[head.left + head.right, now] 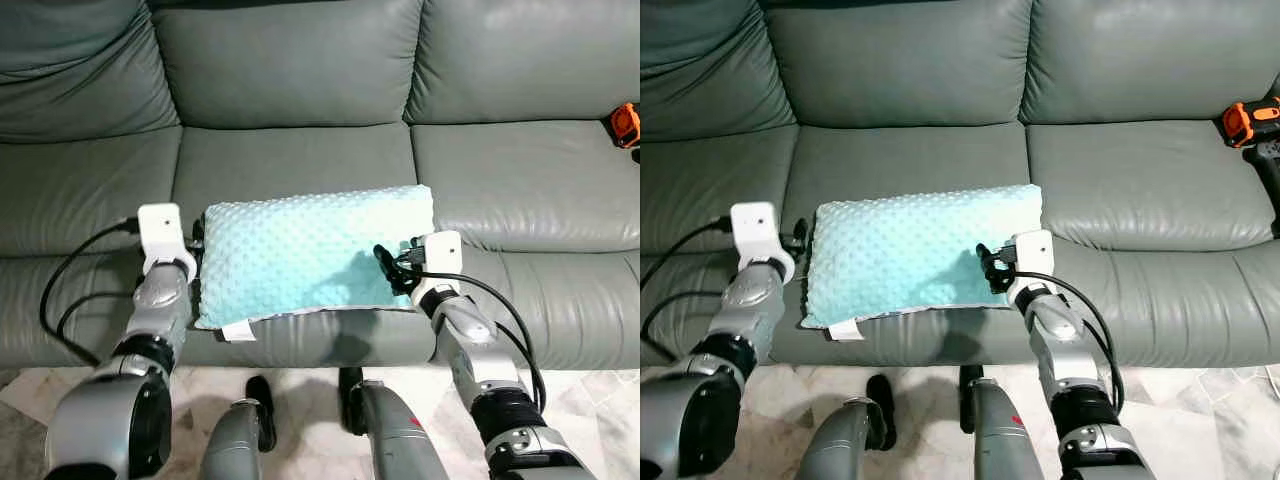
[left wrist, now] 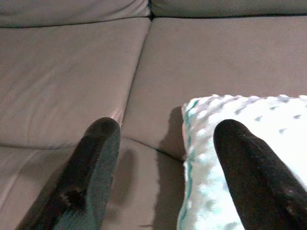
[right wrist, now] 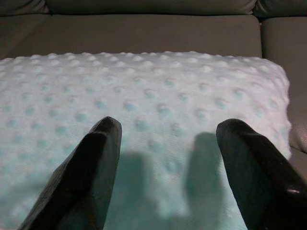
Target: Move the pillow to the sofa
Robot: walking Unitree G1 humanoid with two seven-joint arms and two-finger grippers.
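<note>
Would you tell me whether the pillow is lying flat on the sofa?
Flat: the pillow lies on the sofa middle seat, near its front edge.

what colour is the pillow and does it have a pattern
The pillow is pale mint green with raised dots all over, clearest in the right wrist view.

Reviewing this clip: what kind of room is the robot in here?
Most likely a home living room. A wide grey leather sofa with several seat cushions spans the view, a mint dotted pillow lies on its middle seat, and pale marble-look floor tiles run below. An orange and black power tool rests on the right seat.
</note>
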